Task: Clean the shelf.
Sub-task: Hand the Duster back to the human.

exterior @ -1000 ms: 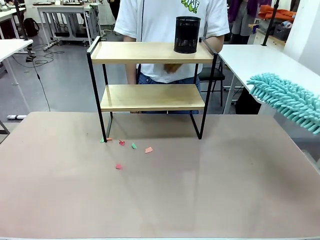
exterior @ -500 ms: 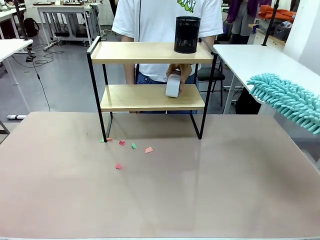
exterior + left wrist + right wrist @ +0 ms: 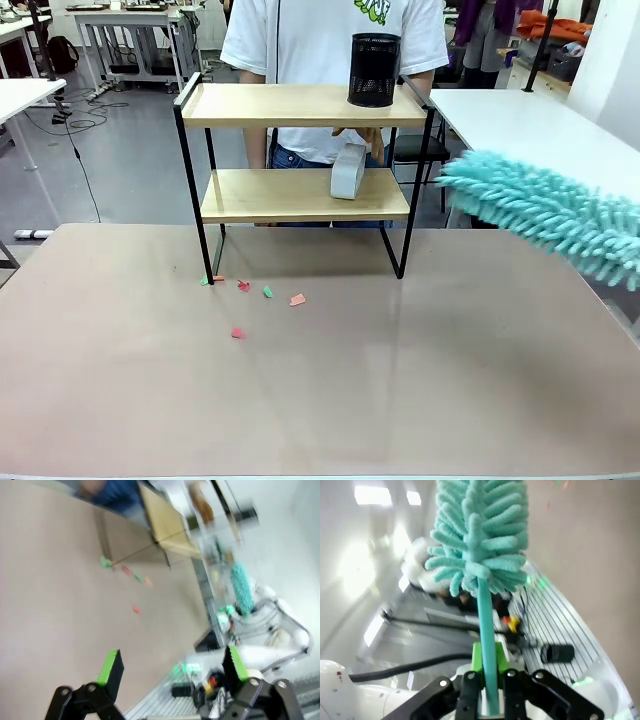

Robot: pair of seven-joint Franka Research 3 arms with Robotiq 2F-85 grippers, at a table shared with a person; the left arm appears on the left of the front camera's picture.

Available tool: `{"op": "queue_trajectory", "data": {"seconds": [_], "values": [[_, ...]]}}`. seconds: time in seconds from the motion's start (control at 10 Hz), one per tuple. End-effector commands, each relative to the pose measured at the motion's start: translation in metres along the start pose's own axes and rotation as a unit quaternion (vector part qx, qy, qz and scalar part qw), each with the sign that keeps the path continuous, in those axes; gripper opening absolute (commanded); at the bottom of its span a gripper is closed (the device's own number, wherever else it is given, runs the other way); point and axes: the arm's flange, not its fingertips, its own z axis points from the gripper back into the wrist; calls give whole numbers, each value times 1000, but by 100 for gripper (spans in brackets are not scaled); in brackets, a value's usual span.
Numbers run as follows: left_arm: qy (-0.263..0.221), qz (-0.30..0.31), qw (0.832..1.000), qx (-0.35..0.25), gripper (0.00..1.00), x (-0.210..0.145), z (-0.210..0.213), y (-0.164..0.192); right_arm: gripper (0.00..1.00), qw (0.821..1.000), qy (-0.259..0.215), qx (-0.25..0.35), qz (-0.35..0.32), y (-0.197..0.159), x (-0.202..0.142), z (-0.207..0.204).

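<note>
The shelf [image 3: 300, 195] stands at the table's far side, two light wooden boards in a black frame. On its top board sits a black mesh cup [image 3: 374, 69]. A person's hand [image 3: 362, 137] holds a whitish object [image 3: 347, 172] on the lower board. A fluffy teal duster [image 3: 545, 215] reaches in from the right, its tip level with the shelf's right legs. My right gripper [image 3: 488, 666] is shut on the duster's teal handle [image 3: 486, 630]. Over the table, my left gripper [image 3: 172, 667] stands open and holds nothing. The blurred shelf [image 3: 167, 527] lies far ahead of it.
Small red, green and orange paper scraps [image 3: 255, 295] lie on the brown tabletop [image 3: 320, 390] before the shelf's left legs. A white table [image 3: 530, 120] stands at the right behind the duster. The person stands close behind the shelf.
The duster has swung left toward the shelf's right side. The person's hand has brought the whitish object down onto the lower board.
</note>
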Motion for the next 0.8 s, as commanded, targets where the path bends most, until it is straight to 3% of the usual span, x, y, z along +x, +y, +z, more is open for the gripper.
{"op": "queue_trajectory", "data": {"seconds": [0.0, 0.1, 0.3, 0.4, 0.5, 0.6, 0.7], "values": [[128, -61, 988, -67, 100, -6, -41, -68, 12, 975, 195, -40, 96, 63, 18, -71], [155, -77, 983, -60, 100, -20, -68, -83, 12, 959, 254, -71, 100, 70, 18, -108], [235, -95, 962, -101, 100, -62, -121, -104, 12, 928, 343, -108, 100, 63, 20, -178], [234, -93, 966, -60, 100, -72, -131, -105, 12, 929, 336, -105, 118, 63, 15, -181], [215, -95, 968, -86, 100, -34, -105, -112, 12, 946, 301, -87, 84, 82, 18, -158], [215, -95, 968, -86, 100, -34, -105, -112, 12, 946, 301, -87, 84, 82, 18, -158], [241, -99, 962, -83, 100, -36, -122, -117, 12, 930, 341, -96, 99, 75, 15, -189]]}}
